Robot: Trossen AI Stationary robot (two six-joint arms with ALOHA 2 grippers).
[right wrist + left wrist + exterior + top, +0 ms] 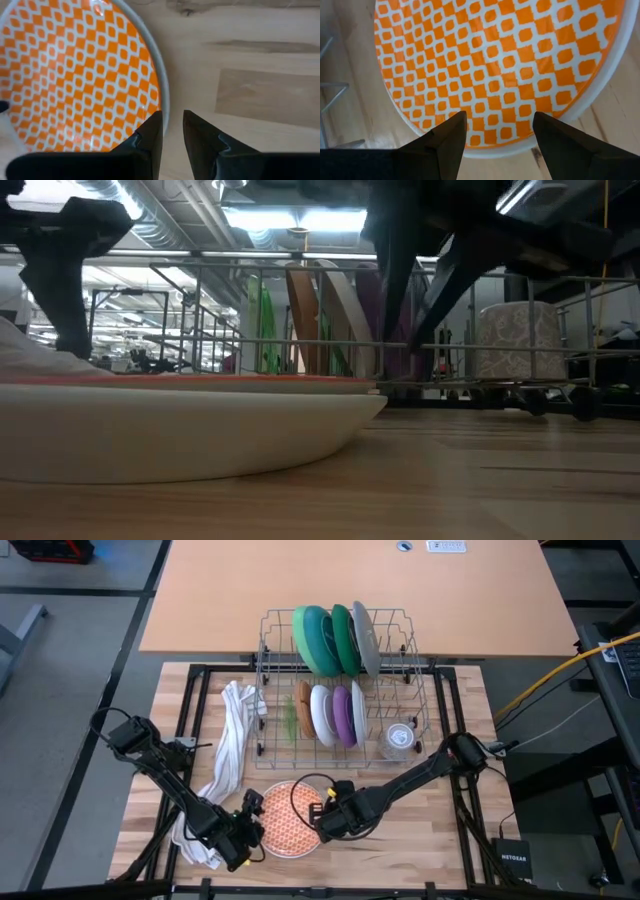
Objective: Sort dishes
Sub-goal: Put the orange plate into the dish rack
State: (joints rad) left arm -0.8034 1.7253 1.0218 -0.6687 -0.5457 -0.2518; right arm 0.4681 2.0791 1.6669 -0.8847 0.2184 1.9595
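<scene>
Now, nearest first:
Left gripper (250, 831): jaws wide, empty, hovering over the left edge of the orange patterned plate (288, 819), which lies flat at the worktop's (440, 830) front.
Right gripper (326, 822): jaws narrow, hovering above the plate's right rim without visibly clamping it.
Key relation: the plate sits between both grippers; the right looks better placed to lift.
Far: rack (430, 705) holding upright dishes, behind the plate.

The only lettering I can read is "NETGEAR" on a small black box (519, 856) lying just beyond the right edge of my table (440, 820).
</scene>
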